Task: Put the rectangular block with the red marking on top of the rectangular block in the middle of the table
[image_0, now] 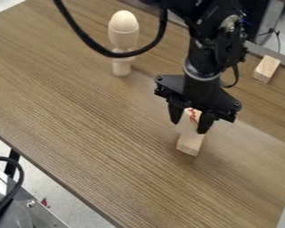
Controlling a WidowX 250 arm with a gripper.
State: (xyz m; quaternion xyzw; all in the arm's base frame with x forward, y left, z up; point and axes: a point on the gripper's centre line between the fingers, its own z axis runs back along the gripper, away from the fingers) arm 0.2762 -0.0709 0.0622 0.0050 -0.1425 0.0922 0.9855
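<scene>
Gripper [190,123] closed on red-marked block [192,116], right between fingertips. Lower block [189,145] is under it, sticking out toward the tabletop's [91,147] near edge; can't tell if blocks touch. Likely needs alignment check, then release.

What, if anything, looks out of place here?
A small red scrap lies on the floor near the metal frame, perhaps stray litter. Nothing on the wood-grain table looks spilled or damaged.

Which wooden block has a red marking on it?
The block right at the claw, with red strokes; the lower block and the far block at upper right show plain wood.
</scene>
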